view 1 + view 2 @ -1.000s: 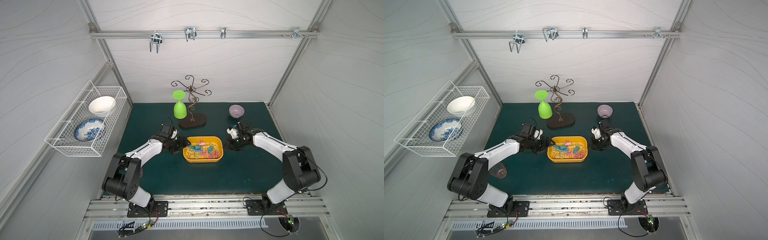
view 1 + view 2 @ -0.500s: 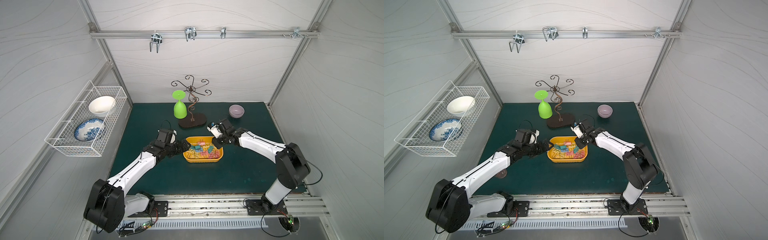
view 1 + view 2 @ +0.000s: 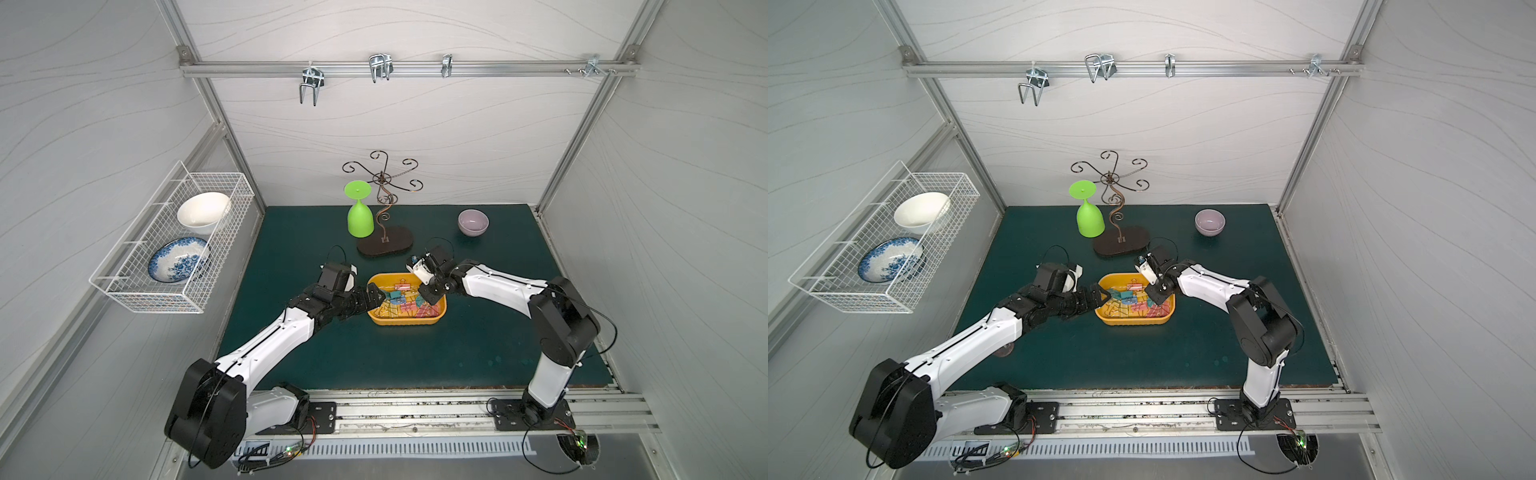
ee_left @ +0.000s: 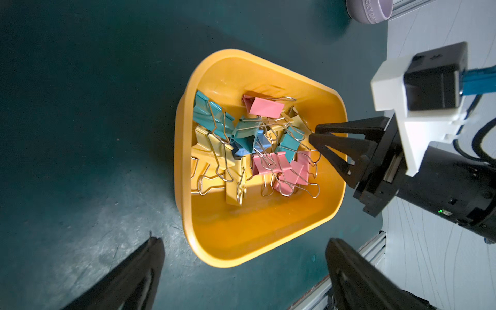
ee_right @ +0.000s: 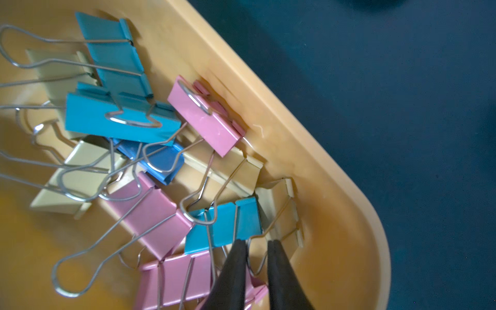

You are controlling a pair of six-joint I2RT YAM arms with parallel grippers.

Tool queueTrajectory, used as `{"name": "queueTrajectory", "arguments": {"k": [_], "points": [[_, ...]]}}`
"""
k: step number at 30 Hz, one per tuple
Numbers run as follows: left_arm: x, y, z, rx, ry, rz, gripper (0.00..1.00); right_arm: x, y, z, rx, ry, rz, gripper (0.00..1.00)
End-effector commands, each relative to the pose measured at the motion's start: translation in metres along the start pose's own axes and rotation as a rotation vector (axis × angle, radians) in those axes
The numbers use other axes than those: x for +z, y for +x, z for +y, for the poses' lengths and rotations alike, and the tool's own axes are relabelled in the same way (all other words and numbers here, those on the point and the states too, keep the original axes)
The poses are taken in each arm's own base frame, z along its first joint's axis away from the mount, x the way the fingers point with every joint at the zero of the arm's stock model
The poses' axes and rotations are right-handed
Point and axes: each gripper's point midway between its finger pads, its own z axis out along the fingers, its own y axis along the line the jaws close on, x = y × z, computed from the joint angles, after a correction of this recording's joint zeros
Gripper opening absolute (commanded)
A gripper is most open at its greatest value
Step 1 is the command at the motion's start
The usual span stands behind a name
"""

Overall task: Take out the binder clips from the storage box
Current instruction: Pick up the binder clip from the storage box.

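Observation:
The yellow-orange storage box (image 3: 405, 322) (image 3: 1133, 323) sits mid-table, holding several binder clips (image 3: 405, 303) (image 3: 1133, 305) in pink, yellow, teal and blue with wire handles. My left gripper (image 3: 376, 293) (image 3: 1102, 293) hovers wide open at the box's left end, with nothing between its fingers (image 4: 150, 257). My right gripper (image 3: 426, 297) (image 3: 1156, 297) reaches down into the right end of the box (image 5: 322, 201). In the right wrist view its fingers (image 5: 276, 263) stand close together around the wire handle of a yellow clip (image 5: 281, 212), beside a teal one (image 5: 225, 228).
An upturned green goblet (image 3: 359, 218) and a dark scrolled wire stand (image 3: 384, 245) are behind the box. A lilac bowl (image 3: 473, 222) sits at the back right. A white wire basket (image 3: 166, 245) with two bowls hangs on the left wall.
My right arm has swung in from the box's right side. The left gripper has opened wider at the left end. The right gripper has dropped into the box and narrowed round a clip handle.

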Motion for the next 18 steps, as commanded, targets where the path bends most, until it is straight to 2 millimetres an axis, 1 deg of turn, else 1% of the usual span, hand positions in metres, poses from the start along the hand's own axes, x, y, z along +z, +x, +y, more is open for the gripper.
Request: {"name": "queueTrajectory", "arguments": {"k": [1, 5, 7, 10, 14, 18], "points": [[-0.007, -0.01, -0.017, 0.023, 0.047, -0.026, 0.98, -0.001, -0.007, 0.0, -0.046, 0.05, -0.032, 0.14], [-0.009, -0.01, -0.019, 0.025, 0.053, -0.027, 0.98, -0.007, -0.01, -0.001, -0.116, 0.131, -0.049, 0.08], [-0.009, -0.01, -0.019, 0.024, 0.052, -0.029, 0.98, -0.011, -0.015, -0.005, -0.156, 0.197, -0.069, 0.04], [-0.01, -0.009, -0.018, 0.024, 0.048, -0.027, 0.98, -0.02, -0.023, -0.01, -0.184, 0.263, -0.104, 0.01], [-0.01, -0.008, -0.018, 0.027, 0.045, -0.027, 0.98, -0.03, -0.032, -0.013, -0.226, 0.335, -0.142, 0.0], [-0.01, -0.007, -0.018, 0.036, 0.04, -0.026, 0.98, -0.035, -0.036, -0.017, -0.26, 0.4, -0.155, 0.0]]}}
